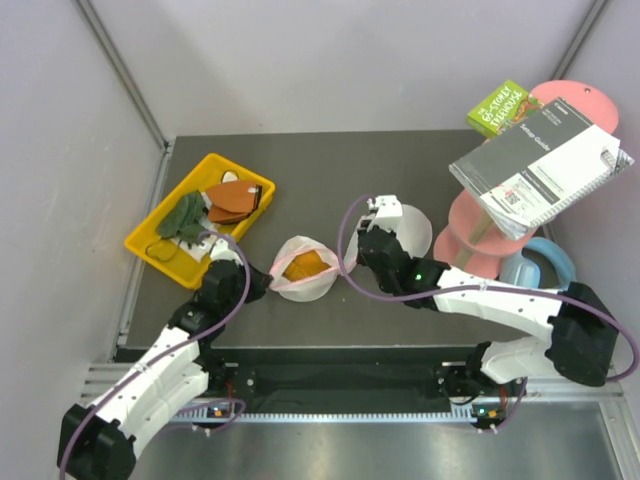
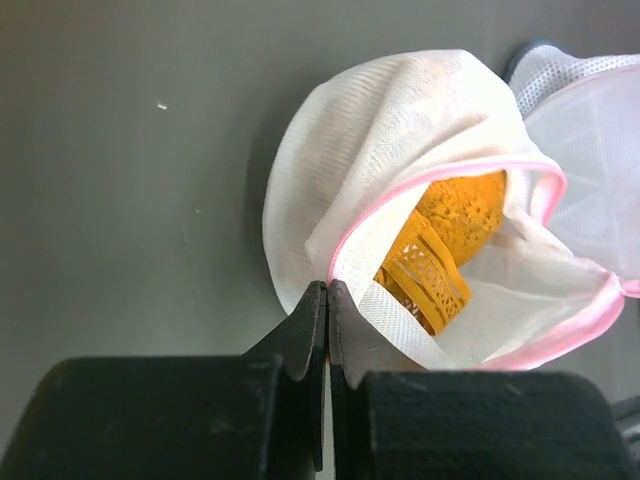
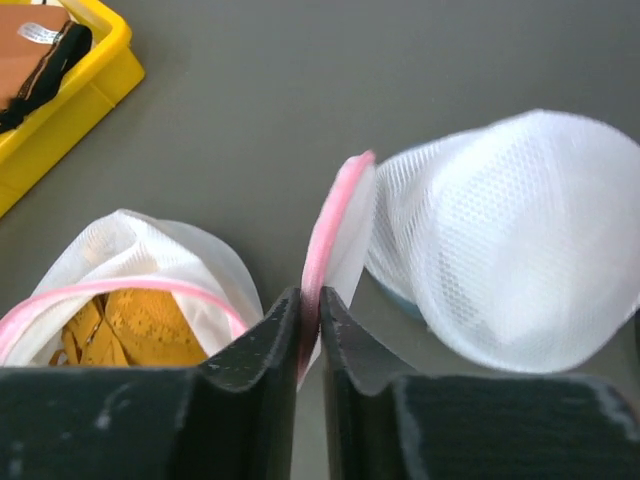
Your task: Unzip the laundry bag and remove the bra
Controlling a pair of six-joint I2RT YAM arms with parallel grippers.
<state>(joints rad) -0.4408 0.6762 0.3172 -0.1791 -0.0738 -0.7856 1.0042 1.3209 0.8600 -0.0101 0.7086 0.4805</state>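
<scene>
The open laundry bag (image 2: 340, 150) holds the orange bra (image 2: 450, 225), left hand (image 2: 327, 290) and right hand (image 3: 310, 300) each clenched on its pink rim; left of it, a yellow tray (image 1: 150, 245) holds cloths (image 1: 185, 218).

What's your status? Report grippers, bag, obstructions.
Left gripper shut on laundry bag mesh. Right gripper shut on its pink rim. Bag unzipped, bra inside. White dome alongside.

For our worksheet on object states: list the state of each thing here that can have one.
Round white mesh laundry bag with pink rim: open, mouth gaping.
Orange-yellow lace bra: inside the bag, partly showing.
Left gripper: shut on the bag's pink rim.
Right gripper: shut on the bag's pink-edged flap.
Yellow plastic tray: holding cloths.
</scene>
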